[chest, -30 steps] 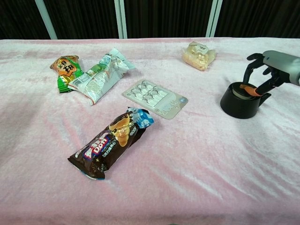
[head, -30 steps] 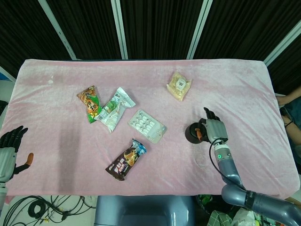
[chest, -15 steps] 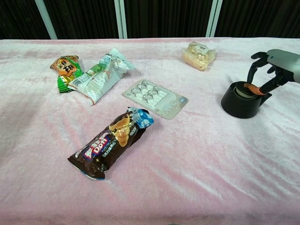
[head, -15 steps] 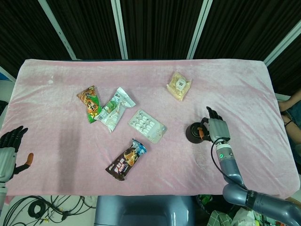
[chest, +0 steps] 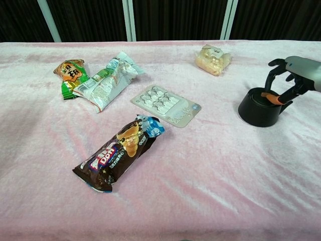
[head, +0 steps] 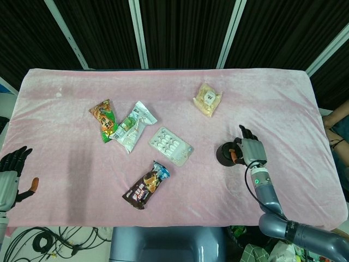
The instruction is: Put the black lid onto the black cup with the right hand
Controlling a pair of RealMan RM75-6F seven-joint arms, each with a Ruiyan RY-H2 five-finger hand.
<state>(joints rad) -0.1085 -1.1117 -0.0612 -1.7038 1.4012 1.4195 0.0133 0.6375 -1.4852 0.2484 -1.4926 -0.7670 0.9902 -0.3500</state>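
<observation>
Here the round black plastic lid (chest: 261,97) rests atop the squat black cup (chest: 259,113) on the pink cloth-covered surface (chest: 210,170). The right robot hand (chest: 293,80) has its thumb and finger closed on the lid's knob. Likely light, rigid and somewhat slick, the lid is best held by its knob.

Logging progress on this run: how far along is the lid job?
Nearly done: the black lid appears to sit on the black cup. The right hand is at the knob, thumb and finger closed on it. Left: confirm it is seated and let go. The left hand idles at the table edge.
</observation>
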